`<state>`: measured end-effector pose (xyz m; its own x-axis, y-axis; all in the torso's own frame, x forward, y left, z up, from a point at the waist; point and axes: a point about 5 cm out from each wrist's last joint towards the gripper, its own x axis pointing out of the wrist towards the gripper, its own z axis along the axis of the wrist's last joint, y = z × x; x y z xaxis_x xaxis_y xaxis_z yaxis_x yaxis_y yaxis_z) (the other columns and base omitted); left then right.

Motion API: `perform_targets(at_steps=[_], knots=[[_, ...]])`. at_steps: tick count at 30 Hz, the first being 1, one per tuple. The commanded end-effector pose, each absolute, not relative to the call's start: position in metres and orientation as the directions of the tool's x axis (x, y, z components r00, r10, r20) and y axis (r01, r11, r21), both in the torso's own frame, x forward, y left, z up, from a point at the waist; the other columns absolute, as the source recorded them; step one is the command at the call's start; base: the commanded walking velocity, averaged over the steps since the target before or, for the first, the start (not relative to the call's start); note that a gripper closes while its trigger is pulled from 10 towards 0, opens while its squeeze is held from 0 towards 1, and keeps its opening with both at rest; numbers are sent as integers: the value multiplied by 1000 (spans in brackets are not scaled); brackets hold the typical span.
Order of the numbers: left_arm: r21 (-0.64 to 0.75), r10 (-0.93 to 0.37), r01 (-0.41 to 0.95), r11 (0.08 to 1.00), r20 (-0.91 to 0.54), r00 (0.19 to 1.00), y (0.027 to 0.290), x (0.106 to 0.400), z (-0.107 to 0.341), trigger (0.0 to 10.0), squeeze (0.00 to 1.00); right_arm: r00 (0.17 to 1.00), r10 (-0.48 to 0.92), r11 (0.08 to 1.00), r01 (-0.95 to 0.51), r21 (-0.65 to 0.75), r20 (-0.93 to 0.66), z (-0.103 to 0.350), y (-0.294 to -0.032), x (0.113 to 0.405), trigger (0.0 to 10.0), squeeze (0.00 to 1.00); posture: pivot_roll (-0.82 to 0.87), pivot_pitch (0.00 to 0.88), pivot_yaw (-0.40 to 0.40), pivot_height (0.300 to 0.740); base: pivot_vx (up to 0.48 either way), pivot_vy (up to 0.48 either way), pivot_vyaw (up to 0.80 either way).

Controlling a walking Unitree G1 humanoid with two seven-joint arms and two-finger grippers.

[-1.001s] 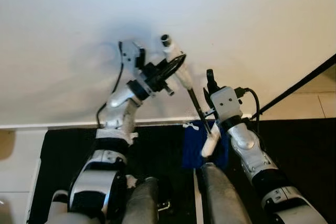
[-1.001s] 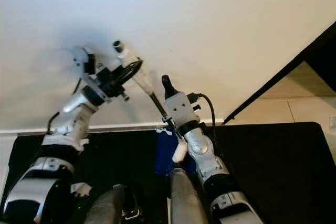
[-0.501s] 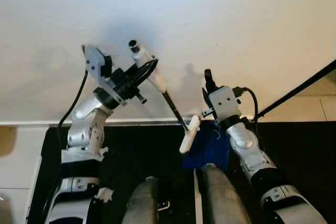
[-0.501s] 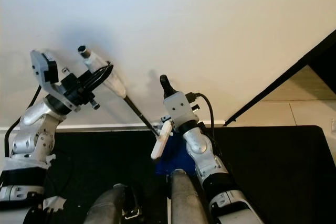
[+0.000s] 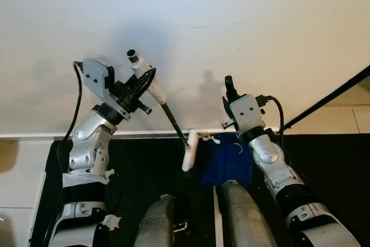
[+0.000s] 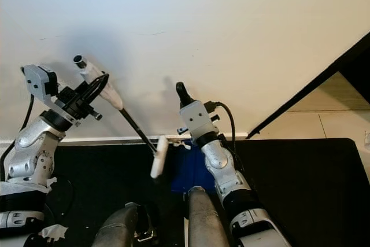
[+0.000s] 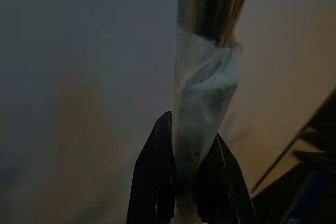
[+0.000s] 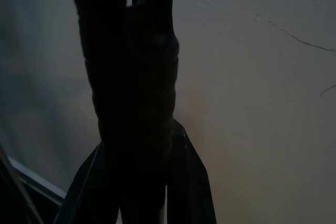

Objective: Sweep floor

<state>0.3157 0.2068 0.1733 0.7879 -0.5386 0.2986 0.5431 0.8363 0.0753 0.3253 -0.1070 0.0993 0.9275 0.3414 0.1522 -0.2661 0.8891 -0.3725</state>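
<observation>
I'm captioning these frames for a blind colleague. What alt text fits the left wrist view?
Two black fingers of the left gripper clamp a pale wrapped broom handle that ends in a shiny metal tube, seen against a plain off-white wall.

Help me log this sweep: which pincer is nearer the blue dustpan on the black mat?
Right. The right pincer is raised just above the blue dustpan, gripping its black handle. The left pincer is farther off to the left, clamping the broom's taped handle.
</observation>
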Motion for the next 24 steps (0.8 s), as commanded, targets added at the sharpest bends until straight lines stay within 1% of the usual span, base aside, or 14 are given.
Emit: perform_targets(at_steps=[1, 6, 13, 14, 15, 18, 19, 21, 22, 24], knots=[[125, -479, 463, 877, 278, 832, 228, 312, 170, 10000, 20, 930, 349, 884, -286, -369, 114, 88, -106, 320, 10000, 0, -86, 330, 44, 740, 0, 0, 0], [163, -420, 389, 907, 252, 872, 243, 314, 165, 10000, 24, 930, 349, 884, -286, -371, 114, 88, -107, 320, 10000, 0, -88, 328, 42, 740, 0, 0, 0], [172, -361, 327, 929, 233, 903, 254, 317, 158, 10000, 27, 930, 350, 883, -286, -372, 114, 87, -107, 320, 10000, 0, -89, 324, 40, 740, 0, 0, 0], [165, -318, 286, 944, 220, 922, 256, 320, 150, 10000, 27, 930, 350, 883, -287, -372, 115, 88, -107, 320, 10000, 0, -90, 324, 40, 740, 0, 0, 0], [165, -318, 286, 944, 220, 922, 256, 320, 150, 10000, 27, 930, 350, 883, -287, -372, 115, 88, -107, 320, 10000, 0, -90, 324, 40, 740, 0, 0, 0], [130, -281, 259, 957, 192, 940, 249, 328, 137, 10000, 31, 929, 352, 882, -288, -372, 116, 88, -106, 320, 10000, 0, -93, 327, 34, 740, 0, 0, 0], [130, -281, 259, 957, 192, 940, 249, 328, 137, 10000, 31, 929, 352, 882, -288, -372, 116, 88, -106, 320, 10000, 0, -93, 327, 34, 740, 0, 0, 0], [88, -278, 266, 960, 178, 944, 237, 335, 130, 10000, 35, 927, 355, 881, -290, -373, 118, 89, -105, 320, 10000, 0, -114, 333, 38, 740, 0, 0, 0], [88, -278, 266, 960, 178, 944, 237, 335, 130, 10000, 35, 927, 355, 881, -290, -373, 118, 89, -105, 320, 10000, 0, -114, 333, 38, 740, 0, 0, 0], [38, -309, 307, 951, 186, 933, 216, 344, 130, 10000, 31, 925, 358, 881, -292, -373, 123, 90, -104, 320, 10000, 0, -132, 338, 40, 740, 0, 0, 0]])
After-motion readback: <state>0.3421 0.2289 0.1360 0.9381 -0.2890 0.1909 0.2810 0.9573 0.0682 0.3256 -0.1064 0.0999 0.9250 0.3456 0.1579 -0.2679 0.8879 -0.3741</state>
